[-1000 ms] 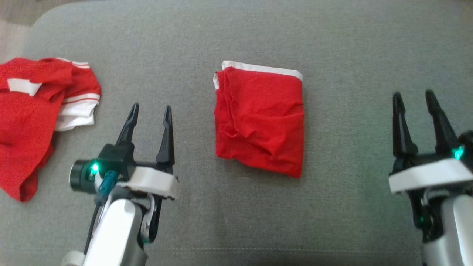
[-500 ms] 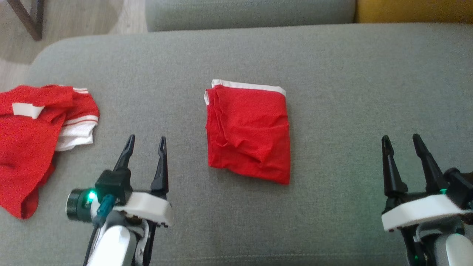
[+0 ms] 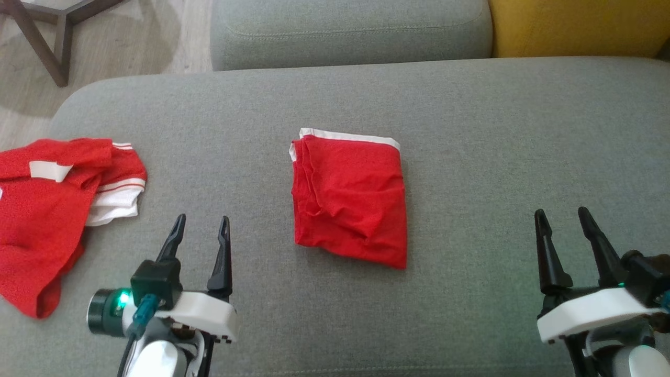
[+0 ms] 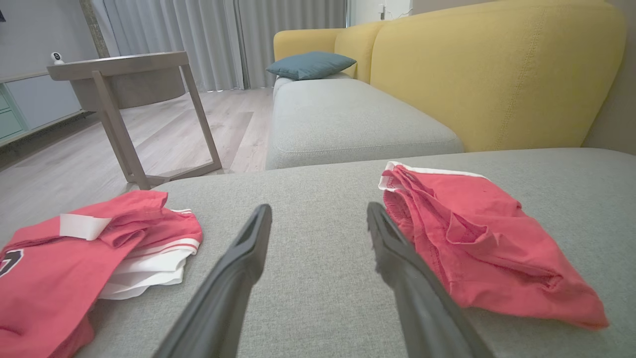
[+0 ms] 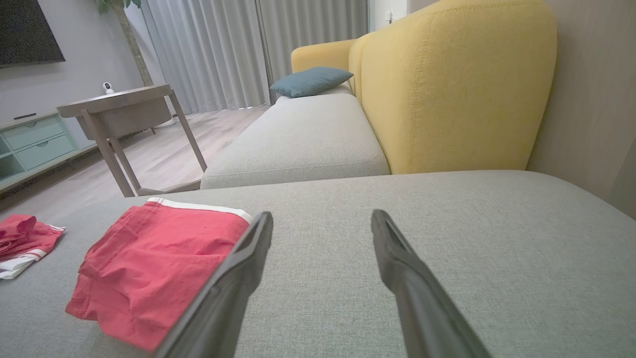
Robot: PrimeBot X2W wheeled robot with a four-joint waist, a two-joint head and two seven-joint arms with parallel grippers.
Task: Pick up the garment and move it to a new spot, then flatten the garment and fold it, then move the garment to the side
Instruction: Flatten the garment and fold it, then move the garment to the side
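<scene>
Garment (image 3: 349, 201): red, folded square, white band on far edge, flat on the gray cushion (image 3: 471, 157) between both grippers, touching neither.
Left gripper (image 3: 202, 219): released, empty, near the garment's left.
Right gripper (image 3: 560, 212): released, empty, well apart.
Shirt (image 3: 47, 209): crumpled, at the cushion's left edge.

Nothing legible shows. The crumpled red garment (image 3: 42, 220) at nine o'clock in the head view bears a white patch (image 3: 49, 170) that looks blank, and in the left wrist view a dark emblem (image 4: 9, 262) at its nine-o'clock edge is cut off and unreadable. The folded red garment (image 3: 350, 204) at centre shows plain cloth.
</scene>
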